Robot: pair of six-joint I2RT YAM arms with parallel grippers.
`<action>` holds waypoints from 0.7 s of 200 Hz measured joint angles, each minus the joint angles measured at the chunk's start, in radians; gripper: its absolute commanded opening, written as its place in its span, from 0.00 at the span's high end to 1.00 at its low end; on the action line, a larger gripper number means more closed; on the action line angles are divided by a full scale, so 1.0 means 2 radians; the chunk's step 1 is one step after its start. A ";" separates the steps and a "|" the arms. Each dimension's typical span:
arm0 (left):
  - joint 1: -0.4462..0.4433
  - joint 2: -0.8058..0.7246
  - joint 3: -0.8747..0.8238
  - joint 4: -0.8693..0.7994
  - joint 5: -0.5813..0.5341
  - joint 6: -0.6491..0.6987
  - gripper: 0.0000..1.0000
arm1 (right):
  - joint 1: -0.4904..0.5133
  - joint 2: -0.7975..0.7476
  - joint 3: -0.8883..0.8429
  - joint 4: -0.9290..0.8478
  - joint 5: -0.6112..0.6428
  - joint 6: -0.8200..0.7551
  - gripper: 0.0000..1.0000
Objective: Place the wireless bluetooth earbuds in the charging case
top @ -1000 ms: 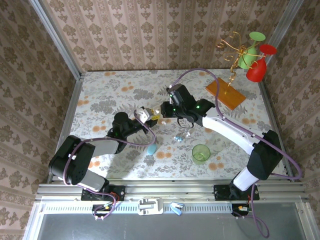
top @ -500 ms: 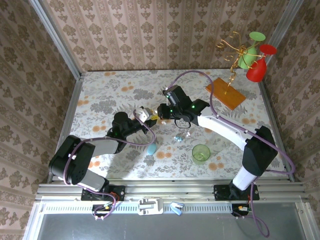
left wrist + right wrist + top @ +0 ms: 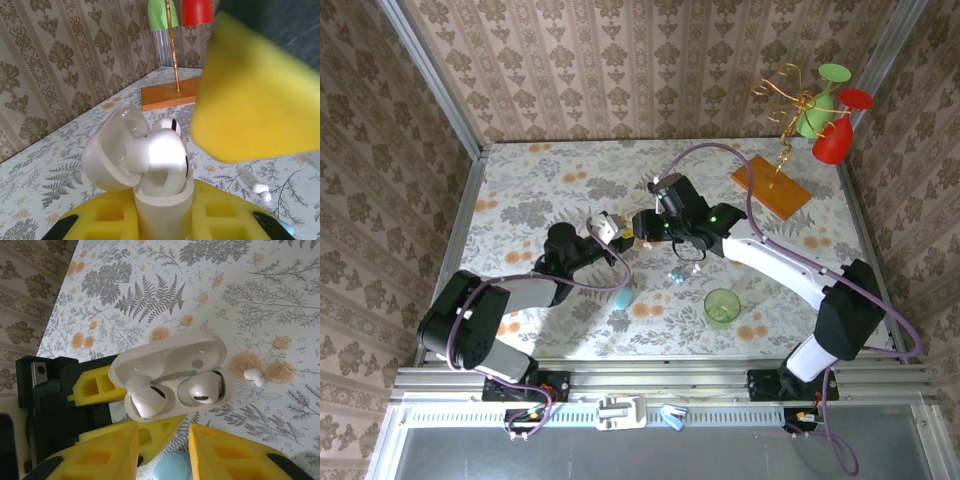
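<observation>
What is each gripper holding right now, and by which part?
The left gripper clamps the open white charging case by its lower body. The right gripper holds nothing.

Enclosure: back wall [image 3: 620, 70] and left wall [image 3: 380, 200] are papered in beige-brown damask with vertical stripes. Aluminium posts [image 3: 430, 75] run up the corners. The table [image 3: 540, 180] has a pale cover printed with grey ferns and orange flowers. An aluminium rail [image 3: 720, 380] spans the near edge. At the far right, a wooden base [image 3: 770, 187] carries a gold wire stand [image 3: 790, 100] with green and red cones. Lighting is even, with soft shadows.
</observation>
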 measured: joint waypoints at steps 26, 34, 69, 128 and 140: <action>0.000 0.000 0.000 0.000 0.004 0.000 1.00 | 0.000 -0.028 -0.023 0.013 0.002 -0.002 0.62; 0.000 0.000 0.000 0.000 0.006 0.000 1.00 | 0.000 -0.038 -0.033 0.023 0.003 -0.003 0.61; 0.000 0.000 0.000 0.009 0.026 0.000 1.00 | -0.001 -0.093 -0.107 0.102 0.006 -0.008 0.25; 0.006 -0.012 0.000 0.001 0.073 0.001 1.00 | -0.031 -0.137 -0.130 0.120 -0.046 -0.057 0.45; 0.006 -0.014 0.001 -0.005 0.077 0.002 1.00 | -0.031 -0.135 -0.109 0.106 -0.053 -0.065 0.48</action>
